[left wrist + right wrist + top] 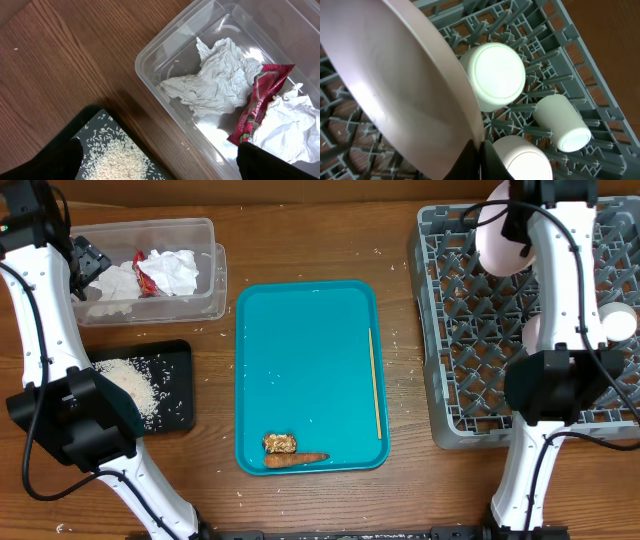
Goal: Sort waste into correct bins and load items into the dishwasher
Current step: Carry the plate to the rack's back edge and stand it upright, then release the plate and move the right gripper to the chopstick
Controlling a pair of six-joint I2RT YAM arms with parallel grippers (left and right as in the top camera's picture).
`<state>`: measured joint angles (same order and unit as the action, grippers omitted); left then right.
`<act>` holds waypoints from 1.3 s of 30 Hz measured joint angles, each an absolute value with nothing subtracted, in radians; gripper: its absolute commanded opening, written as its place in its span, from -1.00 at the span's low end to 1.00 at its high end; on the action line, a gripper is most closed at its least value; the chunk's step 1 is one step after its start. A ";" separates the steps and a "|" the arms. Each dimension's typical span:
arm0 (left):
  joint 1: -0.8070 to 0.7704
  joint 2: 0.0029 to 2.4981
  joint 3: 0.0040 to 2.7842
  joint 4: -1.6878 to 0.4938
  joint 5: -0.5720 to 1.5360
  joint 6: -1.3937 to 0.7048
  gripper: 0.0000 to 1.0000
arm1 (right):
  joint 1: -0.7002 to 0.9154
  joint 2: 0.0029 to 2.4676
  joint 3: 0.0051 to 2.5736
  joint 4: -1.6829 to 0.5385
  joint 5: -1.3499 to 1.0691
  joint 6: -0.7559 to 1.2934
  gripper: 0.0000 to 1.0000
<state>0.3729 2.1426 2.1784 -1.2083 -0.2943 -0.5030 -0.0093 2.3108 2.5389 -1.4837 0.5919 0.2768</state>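
Observation:
My left gripper (160, 172) is open, its dark fingers (272, 162) well above the clear tub (150, 65), with nothing between them. In the tub lie crumpled white napkins (215, 80) and a red wrapper (257, 102). Loose rice (120, 162) sits in the black tray (178, 370). My right gripper (480, 160) is shut on the rim of the large pale pink plate (395, 75), held tilted over the grey dish rack (470, 350). Two upturned bowls (495, 75) and a cup (562, 122) rest in the rack. A brown lump (279, 443) and a carrot stick (295, 460) lie on the teal tray (300, 360).
A thin wooden stick (374, 385) lies along the teal tray's right side. Stray rice grains dot the wooden table (400, 480) around the trays. The left arm's base stands in front of the black tray, the right arm's base in front of the rack.

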 measured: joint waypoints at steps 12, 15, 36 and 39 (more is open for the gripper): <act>0.373 2.143 2.178 -1.208 -0.294 -0.503 1.00 | 0.041 2.308 2.539 -1.571 0.453 0.295 0.30; 0.373 2.143 2.178 -1.208 -0.294 -0.503 1.00 | 0.054 2.288 2.539 -1.590 0.289 0.301 0.30; 0.373 2.143 2.178 -1.208 -0.294 -0.503 1.00 | 0.415 2.176 2.091 -1.565 -0.229 0.273 0.97; 0.373 2.143 2.178 -1.208 -0.294 -0.503 1.00 | 0.468 2.178 1.943 -1.494 -0.240 0.289 0.92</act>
<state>0.3729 2.1426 2.1784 -1.2083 -0.2943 -0.5030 0.4679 2.1777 1.9430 -1.4937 -0.2398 0.2890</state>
